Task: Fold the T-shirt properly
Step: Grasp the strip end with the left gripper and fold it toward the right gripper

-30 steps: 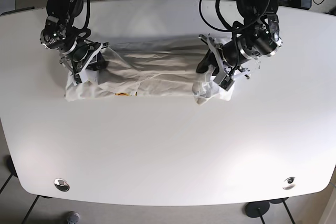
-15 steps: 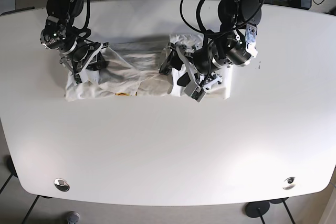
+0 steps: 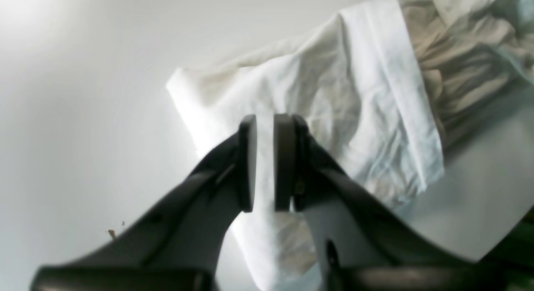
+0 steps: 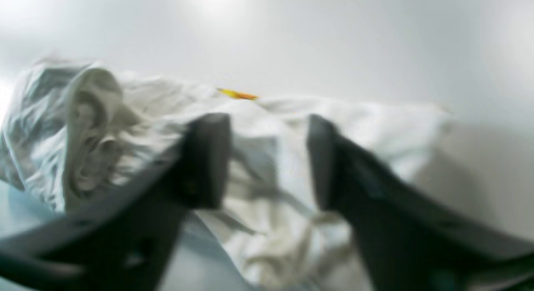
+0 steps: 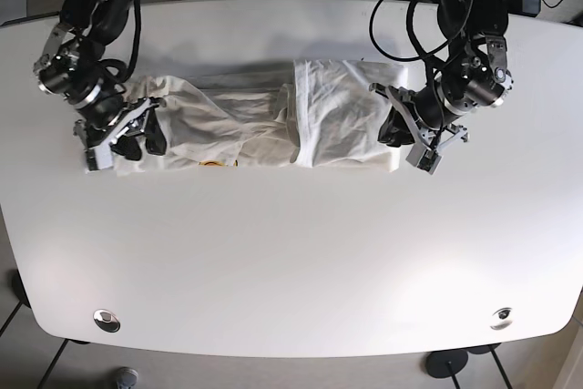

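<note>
Across upper middle of white tabletop: crumpled white cotton T-shirt. Left tool pressed nearly together, empty, at shirt's right edge. Right tool spread at left edge.

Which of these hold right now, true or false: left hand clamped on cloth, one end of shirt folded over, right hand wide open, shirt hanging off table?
1. The left hand is clamped on cloth. False: its pads are nearly shut with nothing between them.
2. One end of the shirt, on the left arm's side, lies folded over the middle. True.
3. The right hand is open, over crumpled cloth. True.
4. The shirt hangs off the table. False: it lies wholly on top.
</note>
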{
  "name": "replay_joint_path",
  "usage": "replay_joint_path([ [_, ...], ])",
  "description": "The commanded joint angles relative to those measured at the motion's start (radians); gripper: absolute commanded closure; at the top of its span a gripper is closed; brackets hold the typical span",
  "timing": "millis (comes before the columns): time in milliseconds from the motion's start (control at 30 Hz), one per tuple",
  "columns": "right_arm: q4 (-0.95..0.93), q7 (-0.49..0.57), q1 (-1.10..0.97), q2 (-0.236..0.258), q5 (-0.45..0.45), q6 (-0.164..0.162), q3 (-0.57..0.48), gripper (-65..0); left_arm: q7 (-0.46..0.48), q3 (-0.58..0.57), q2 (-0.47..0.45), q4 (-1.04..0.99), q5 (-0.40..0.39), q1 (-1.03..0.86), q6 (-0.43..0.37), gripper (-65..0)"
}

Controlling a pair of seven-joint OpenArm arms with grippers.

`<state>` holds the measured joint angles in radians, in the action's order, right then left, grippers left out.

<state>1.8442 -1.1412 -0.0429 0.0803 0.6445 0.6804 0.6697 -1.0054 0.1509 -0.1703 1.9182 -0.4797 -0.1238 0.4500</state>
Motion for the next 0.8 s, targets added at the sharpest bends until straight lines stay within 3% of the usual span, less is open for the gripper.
replay_joint_path([
  [33, -0.051, -0.035, 0.061, 0.020, 0.044, 0.000, 0.095, -55.8, 0.110, 0.000, -0.002, -0.067, -0.012, -0.004, 0.008, -5.4],
  [100, -0.108, -0.052, 0.088, 0.052, 0.041, 0.000, 0.157, -65.0, 0.164, -0.001, -0.002, -0.165, -0.012, 0.000, 0.011, -5.4],
  [200, -0.315, -0.052, 0.104, 0.148, 0.048, 0.000, 0.203, -65.0, 0.231, -0.004, -0.002, -0.351, -0.014, 0.059, 0.013, -5.4],
  [300, -0.446, -0.047, 0.110, 0.169, 0.050, 0.005, 0.200, -65.0, 0.231, -0.004, -0.002, -0.362, -0.018, 0.082, 0.014, -5.4],
  [500, -0.483, -0.047, 0.102, 0.118, 0.050, 0.009, 0.143, -65.0, 0.228, 0.000, -0.002, -0.115, -0.018, 0.034, 0.014, -5.4],
  [733, -0.484, -0.046, 0.107, 0.057, 0.042, 0.006, 0.077, -65.0, 0.230, 0.000, -0.004, -0.167, -0.014, 0.000, 0.014, -5.4],
  [800, -0.486, -0.043, 0.110, 0.057, 0.041, 0.005, 0.077, -57.1, 0.233, 0.000, -0.016, -0.231, -0.014, 0.005, 0.013, -5.4],
])
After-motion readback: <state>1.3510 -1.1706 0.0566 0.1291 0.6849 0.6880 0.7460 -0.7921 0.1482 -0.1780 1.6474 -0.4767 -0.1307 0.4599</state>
